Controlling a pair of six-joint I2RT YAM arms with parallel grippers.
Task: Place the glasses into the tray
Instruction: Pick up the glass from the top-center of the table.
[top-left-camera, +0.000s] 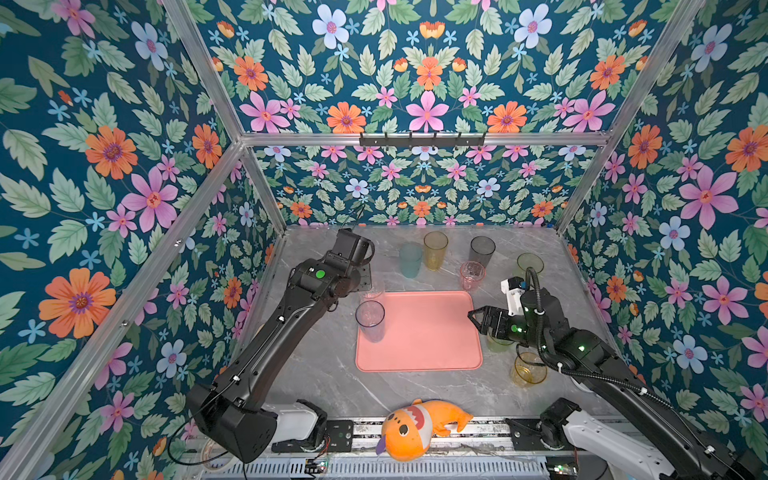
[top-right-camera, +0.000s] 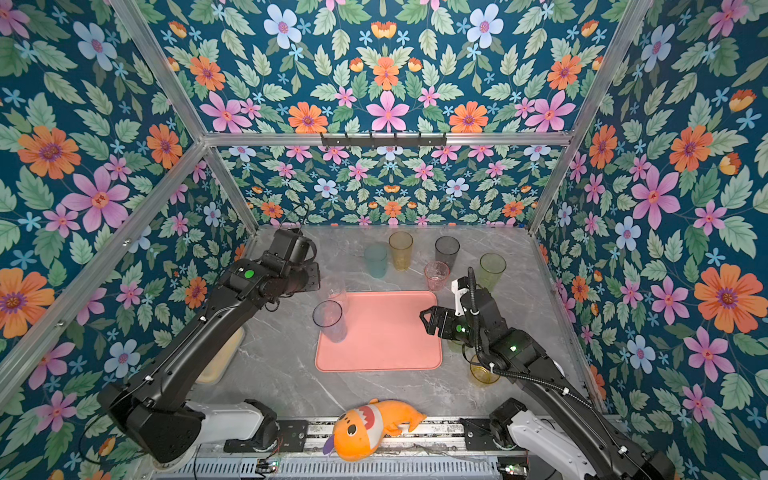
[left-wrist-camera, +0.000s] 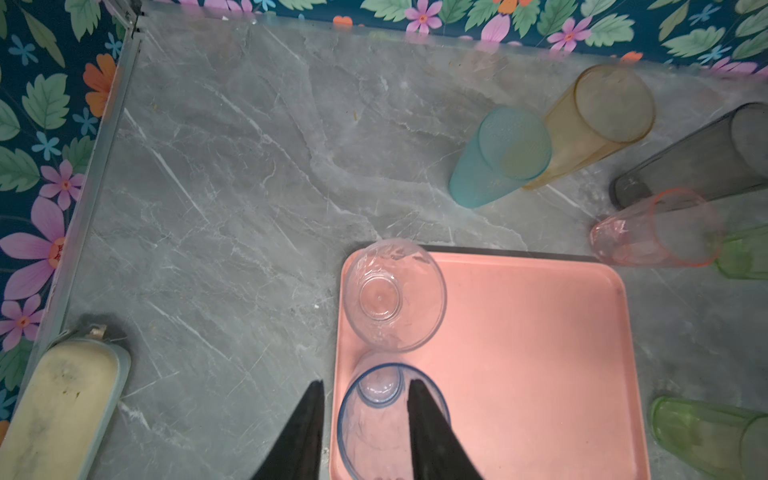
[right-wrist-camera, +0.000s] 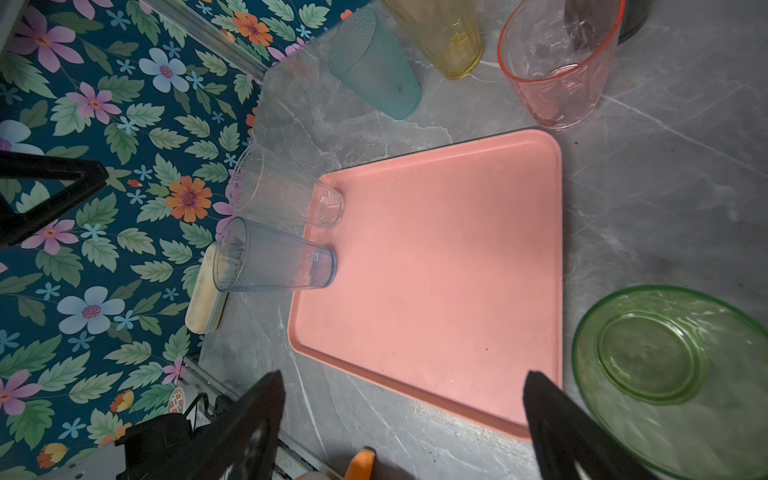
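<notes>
Here, the flat salmon-pink rectangular tray (top-left-camera: 424, 336) lies in the middle of the grey marble-patterned bench (top-left-camera: 316, 374). Two of the glasses stand upright inside it along its left rim. A tall clear plastic tumbler (left-wrist-camera: 395, 295) is in the far left corner, and a tall blue-grey translucent tumbler (top-left-camera: 370, 322) is just beside it on the near side. Whether the two touch cannot be told.

The left pincer (left-wrist-camera: 365, 382) hangs above the blue-grey tumbler with its black fingers (left-wrist-camera: 299, 428) apart and clamped on nothing. In the right wrist view that tumbler stands free. The right pincer (right-wrist-camera: 403, 374) hovers over the tray's right edge, its jaws spread wide and empty.

The other glasses stand on the bench outside the tray. Beyond its far edge are a frosted teal tumbler (top-left-camera: 410, 259), a tall amber tumbler (top-left-camera: 435, 249) just beside it, and a tall smoke-grey tumbler (top-left-camera: 482, 251). A short pink tumbler (top-left-camera: 472, 275) stands near the tray's far right corner. A tall green tumbler (top-right-camera: 492, 270) stands behind the right arm (top-right-camera: 540, 365). To the tray's right, a short green glass (right-wrist-camera: 669, 374) sits just below the right pincer, and a short yellow tumbler (top-left-camera: 528, 369) is partly hidden by the arm.

A beige oblong dish (left-wrist-camera: 62, 399) lies by the left wall, and an orange plush toy (top-left-camera: 415, 428) rests at the bench's front edge.
</notes>
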